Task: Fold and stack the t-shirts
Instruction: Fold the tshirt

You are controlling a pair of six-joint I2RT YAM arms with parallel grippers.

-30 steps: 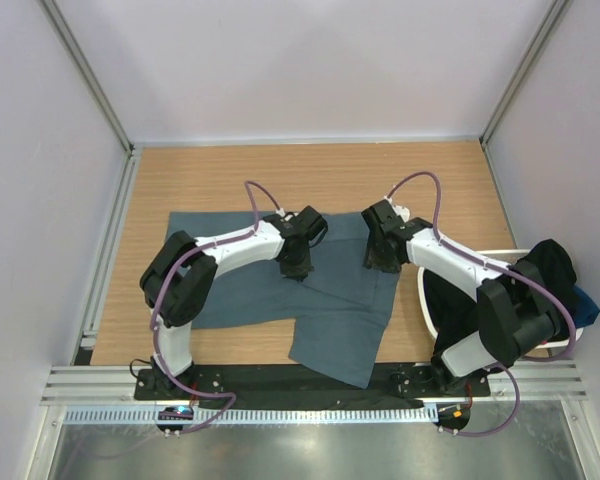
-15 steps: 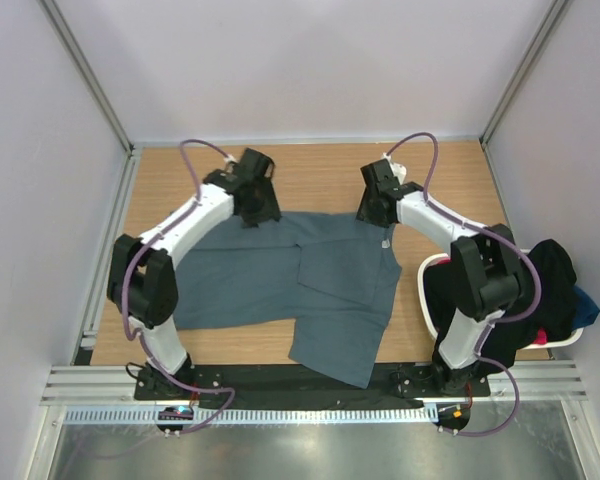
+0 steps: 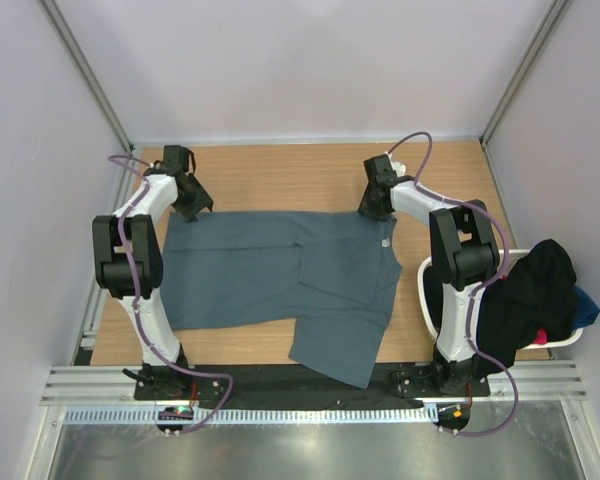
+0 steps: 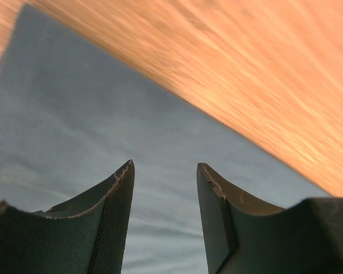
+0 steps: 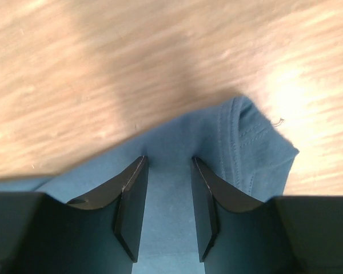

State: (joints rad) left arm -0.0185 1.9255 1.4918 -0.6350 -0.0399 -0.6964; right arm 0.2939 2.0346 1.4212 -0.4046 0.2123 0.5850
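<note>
The slate blue-grey t-shirt lies spread flat on the wooden table, with one part hanging toward the near edge. My left gripper is at the shirt's far left corner. In the left wrist view it is open just above the cloth, holding nothing. My right gripper is at the shirt's far right corner. In the right wrist view it is open with its tips down on the cloth, beside the stitched neck band.
A white laundry basket stands at the right, near my right arm's base. A black shirt is draped over it, with blue and red cloth showing. Enclosure walls surround the table.
Both grippers moved from the shirt's middle to its far edge. The left one then swept out to the far left corner. The shirt's far edge lies much as before.
</note>
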